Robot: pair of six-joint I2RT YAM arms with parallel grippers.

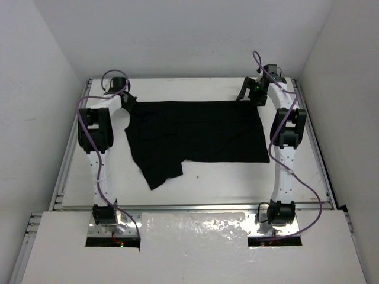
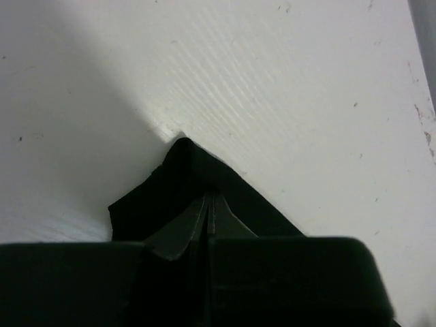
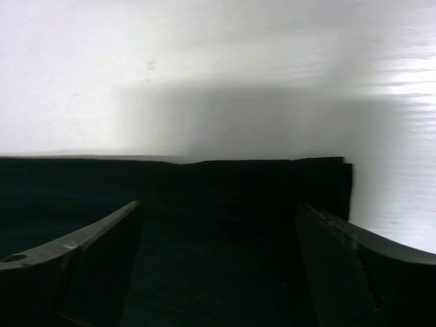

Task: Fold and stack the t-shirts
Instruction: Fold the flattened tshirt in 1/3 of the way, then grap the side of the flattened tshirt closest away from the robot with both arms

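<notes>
The black t-shirt (image 1: 195, 136) lies spread across the far half of the white table, folded in half, with a sleeve and flap hanging toward the near left. My left gripper (image 1: 129, 100) is at its far-left corner, shut on a peak of the black cloth (image 2: 184, 184) in the left wrist view. My right gripper (image 1: 247, 93) hovers at the far-right corner, jaws wide open over the shirt's far edge (image 3: 238, 184), with both fingers (image 3: 102, 245) apart and holding nothing.
The white table (image 1: 207, 183) is framed by metal rails (image 1: 189, 207). White walls enclose the back and sides. Purple cables (image 1: 98, 171) run along both arms. A white cover sheet (image 1: 195, 231) lies over the near edge between the arm bases.
</notes>
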